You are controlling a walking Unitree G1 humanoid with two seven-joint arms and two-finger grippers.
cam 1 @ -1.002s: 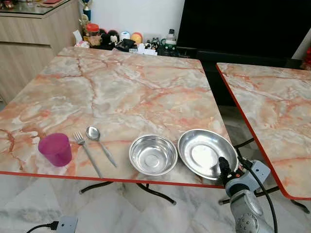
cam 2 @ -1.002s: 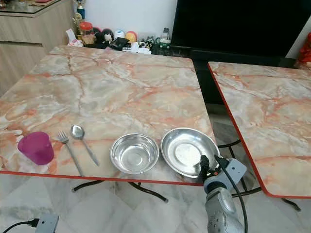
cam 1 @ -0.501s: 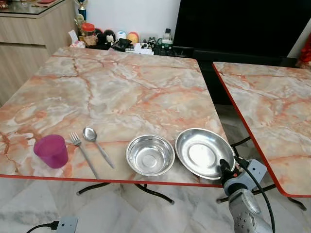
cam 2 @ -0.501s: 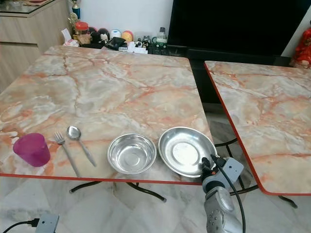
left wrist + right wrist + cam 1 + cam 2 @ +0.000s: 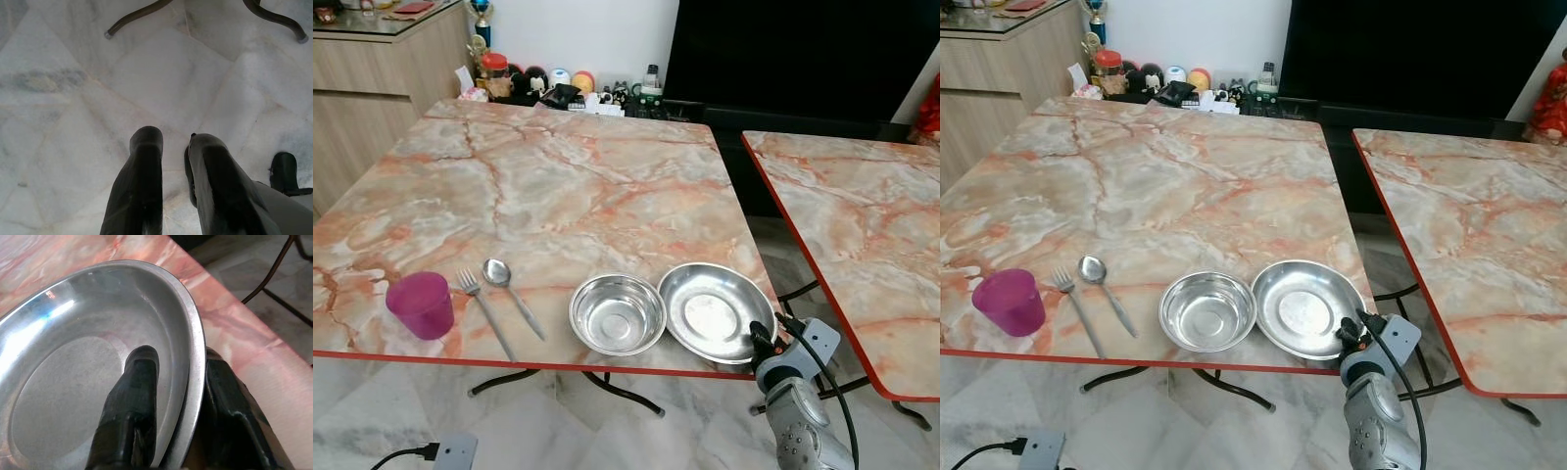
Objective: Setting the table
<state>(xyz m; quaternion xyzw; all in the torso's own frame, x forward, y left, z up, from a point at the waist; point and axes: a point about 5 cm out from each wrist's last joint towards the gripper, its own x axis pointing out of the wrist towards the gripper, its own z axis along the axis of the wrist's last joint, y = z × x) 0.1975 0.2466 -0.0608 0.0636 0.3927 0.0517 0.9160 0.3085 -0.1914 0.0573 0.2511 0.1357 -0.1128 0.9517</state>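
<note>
A steel plate (image 5: 710,313) lies at the near right corner of the marble table (image 5: 558,186), its rim touching a steel bowl (image 5: 618,313) on its left. My right gripper (image 5: 762,338) is shut on the plate's near right rim; in the right wrist view one finger (image 5: 134,377) lies inside the plate (image 5: 73,362) and the other outside the rim. Left of the bowl lie a spoon (image 5: 509,294) and a fork (image 5: 481,304), then a purple cup (image 5: 421,304) stands upright. My left gripper (image 5: 173,139) hangs over the floor, fingers slightly apart, holding nothing.
A second marble table (image 5: 862,225) stands to the right across a narrow gap. Small ornaments and bottles (image 5: 558,83) crowd the far edge, with a dark screen (image 5: 803,49) behind. A wooden cabinet (image 5: 382,59) is at the far left. The camera mount on my left gripper is above the floor.
The right gripper has pulled the plate left, closing the gap to the bowl. The camera has shifted a little; cup, fork, spoon and bowl keep their places.
</note>
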